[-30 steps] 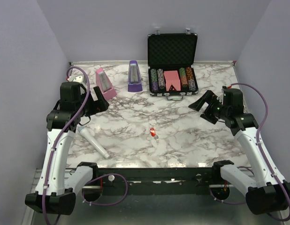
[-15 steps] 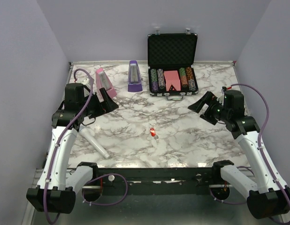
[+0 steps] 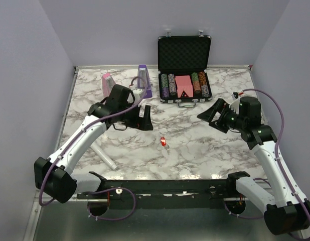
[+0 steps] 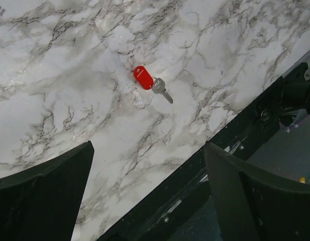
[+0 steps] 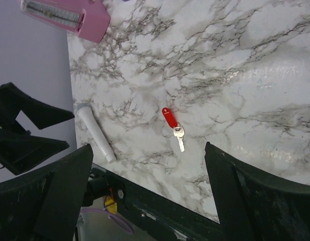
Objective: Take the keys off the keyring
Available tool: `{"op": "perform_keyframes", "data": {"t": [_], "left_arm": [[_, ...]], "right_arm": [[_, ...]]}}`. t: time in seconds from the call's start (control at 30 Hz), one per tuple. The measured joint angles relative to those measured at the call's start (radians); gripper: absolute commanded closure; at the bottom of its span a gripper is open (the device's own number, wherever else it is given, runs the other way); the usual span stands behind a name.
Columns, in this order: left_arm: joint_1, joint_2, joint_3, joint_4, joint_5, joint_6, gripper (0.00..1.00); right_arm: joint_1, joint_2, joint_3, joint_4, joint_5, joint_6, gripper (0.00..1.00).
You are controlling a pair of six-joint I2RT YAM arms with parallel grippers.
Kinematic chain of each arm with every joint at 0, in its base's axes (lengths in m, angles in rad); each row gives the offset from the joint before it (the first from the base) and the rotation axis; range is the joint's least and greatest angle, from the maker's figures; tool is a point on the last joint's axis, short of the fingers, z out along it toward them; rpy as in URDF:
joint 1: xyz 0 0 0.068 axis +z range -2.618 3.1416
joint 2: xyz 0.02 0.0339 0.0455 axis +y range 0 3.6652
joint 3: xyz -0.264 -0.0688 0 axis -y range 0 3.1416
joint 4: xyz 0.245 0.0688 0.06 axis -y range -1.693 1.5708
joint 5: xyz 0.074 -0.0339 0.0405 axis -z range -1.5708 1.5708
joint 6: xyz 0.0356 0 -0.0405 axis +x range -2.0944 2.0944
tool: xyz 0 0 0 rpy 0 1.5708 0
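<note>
The red keyring point(image 3: 163, 140) lies flat on the marble table near the middle, with one small silvery key point(image 3: 166, 145) joined to it. It shows in the left wrist view point(image 4: 143, 78) with the key point(image 4: 162, 90), and in the right wrist view point(image 5: 169, 118) with the key point(image 5: 179, 136). My left gripper point(image 3: 143, 118) hovers open and empty to the upper left of the keyring. My right gripper point(image 3: 211, 116) is open and empty, well to the right of it.
A white tube point(image 3: 103, 154) lies at the left front. A pink metronome point(image 3: 109, 82) and a purple metronome point(image 3: 143, 80) stand at the back left. An open black chip case point(image 3: 184, 65) stands at the back centre. The table's front edge point(image 3: 160, 178) is near.
My left arm has swung far right from the table's left side toward the keyring. My right gripper has shifted slightly left. The keyring has not moved.
</note>
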Motion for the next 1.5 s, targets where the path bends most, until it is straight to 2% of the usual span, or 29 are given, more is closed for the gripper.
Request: {"op": "perform_keyframes", "data": {"t": [0.4, 0.77, 1.0, 1.5], "left_arm": [[-0.044, 0.282, 0.073, 0.091, 0.060, 0.115, 0.01], [-0.051, 0.548, 0.239, 0.077, 0.169, 0.242, 0.06], [-0.056, 0.641, 0.246, 0.072, 0.210, 0.275, 0.09], [-0.094, 0.735, 0.204, 0.105, 0.276, 0.282, 0.20]], "right_arm": [[0.000, -0.043, -0.013, -0.007, -0.072, -0.042, 0.00], [0.000, -0.082, 0.002, -0.096, -0.071, -0.109, 0.00], [0.000, -0.082, 0.004, -0.115, -0.071, -0.124, 0.00], [0.000, -0.074, 0.004, -0.132, -0.077, -0.130, 0.00]]}}
